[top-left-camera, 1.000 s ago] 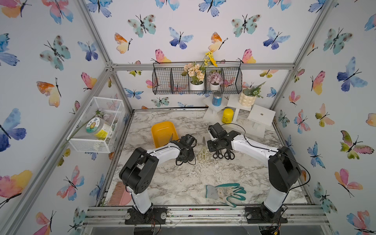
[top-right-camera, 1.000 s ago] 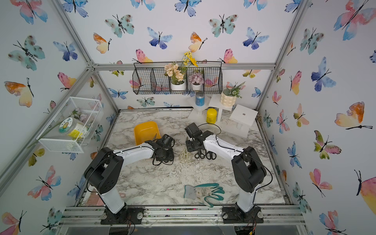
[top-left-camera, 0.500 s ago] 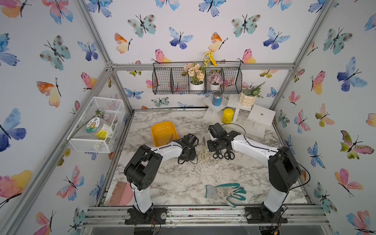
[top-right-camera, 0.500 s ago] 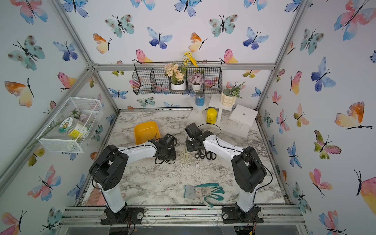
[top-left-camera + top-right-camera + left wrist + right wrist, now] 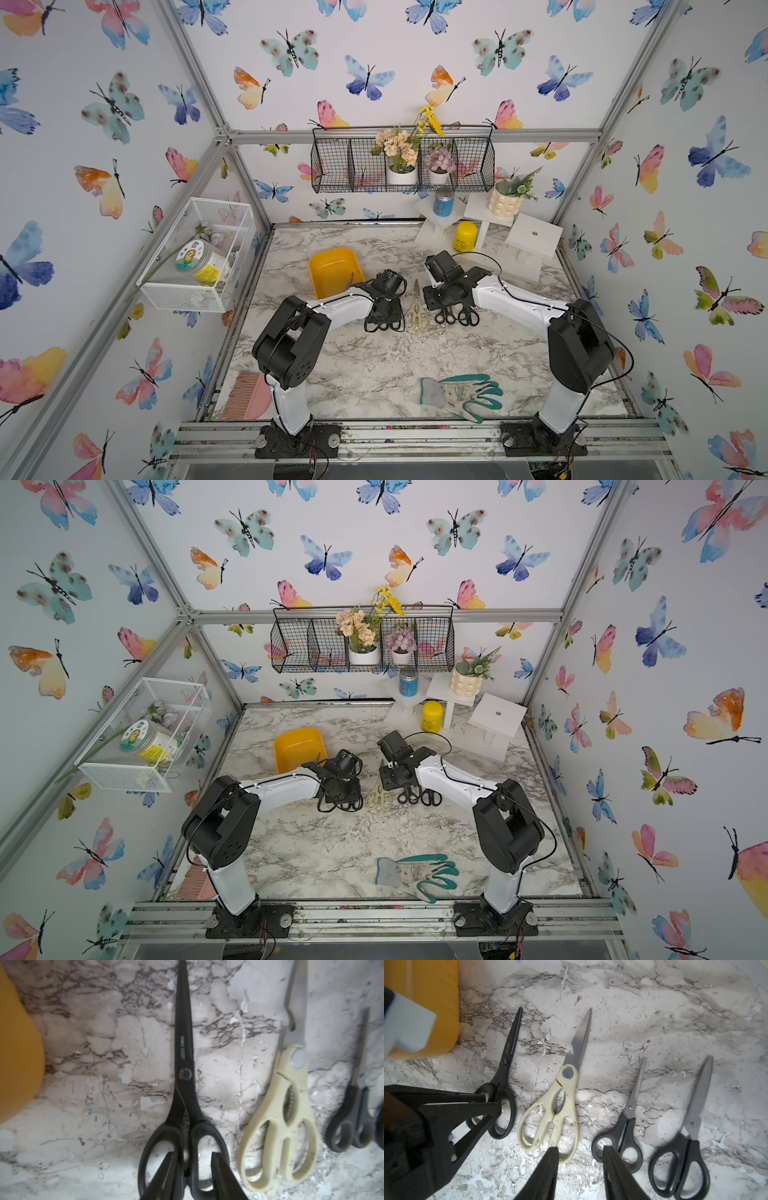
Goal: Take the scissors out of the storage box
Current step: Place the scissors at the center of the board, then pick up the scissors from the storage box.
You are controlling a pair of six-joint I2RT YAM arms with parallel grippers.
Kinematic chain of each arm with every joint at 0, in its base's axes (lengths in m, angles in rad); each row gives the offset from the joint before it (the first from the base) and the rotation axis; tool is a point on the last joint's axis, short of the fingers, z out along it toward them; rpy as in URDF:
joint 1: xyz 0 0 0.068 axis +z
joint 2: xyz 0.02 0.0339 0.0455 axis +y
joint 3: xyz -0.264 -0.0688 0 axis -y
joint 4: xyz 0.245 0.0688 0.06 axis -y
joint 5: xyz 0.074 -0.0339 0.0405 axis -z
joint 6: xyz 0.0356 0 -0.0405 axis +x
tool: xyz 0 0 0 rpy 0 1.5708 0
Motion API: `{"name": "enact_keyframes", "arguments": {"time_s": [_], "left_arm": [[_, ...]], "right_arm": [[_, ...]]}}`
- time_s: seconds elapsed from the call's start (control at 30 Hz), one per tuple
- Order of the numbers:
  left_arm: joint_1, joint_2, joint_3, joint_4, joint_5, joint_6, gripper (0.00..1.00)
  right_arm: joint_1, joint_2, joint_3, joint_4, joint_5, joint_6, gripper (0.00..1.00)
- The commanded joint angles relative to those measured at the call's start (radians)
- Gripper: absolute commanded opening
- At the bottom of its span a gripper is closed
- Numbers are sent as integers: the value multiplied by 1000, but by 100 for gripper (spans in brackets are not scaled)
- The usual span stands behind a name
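The yellow-orange storage box [image 5: 332, 270] [image 5: 297, 748] sits back left on the marble table, and I see a scissors blade in it. Several scissors lie in a row beside it. These are an all-black pair [image 5: 185, 1076] [image 5: 504, 1076], cream shears [image 5: 291, 1105] [image 5: 560, 1105] [image 5: 417, 309], a small black-handled pair [image 5: 629, 1126] and a bigger black-handled pair [image 5: 691, 1136]. My left gripper [image 5: 193, 1155] is low over the all-black pair's handles. Its jaws are apart, one tip over each loop, and the pair lies flat. My right gripper [image 5: 580, 1148] hangs open and empty between the cream shears and the small pair.
Teal gloves [image 5: 461, 392] lie front right and a pink brush [image 5: 247, 395] lies front left. A yellow can [image 5: 464, 237] and white stands [image 5: 532, 237] stand at the back right. A white mesh basket [image 5: 199, 257] hangs on the left wall. A black wire shelf [image 5: 403, 166] hangs on the back wall.
The left gripper's jaws have spread apart over the all-black scissors' handles. The right arm has not moved.
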Motion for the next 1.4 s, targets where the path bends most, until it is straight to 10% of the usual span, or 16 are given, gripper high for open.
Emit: {"name": "enact_keyframes", "arguments": {"time_s": [0.0,0.37,0.63,1.37], "left_arm": [[11,-88,70,-40,29,0,33],[201,-127,177,-172,-109,291,32],[448,-66,124,-225,7,482,30],[438,166,99,-159,-12,504,33]], "right_arm": [[-3,-23,-3,10,20,-20,40],[-3,-14,22,0,6,-37,40],[-3,8,54,-19,-22,-42,41],[-3,92,154,-59,-47,-51,40]]}}
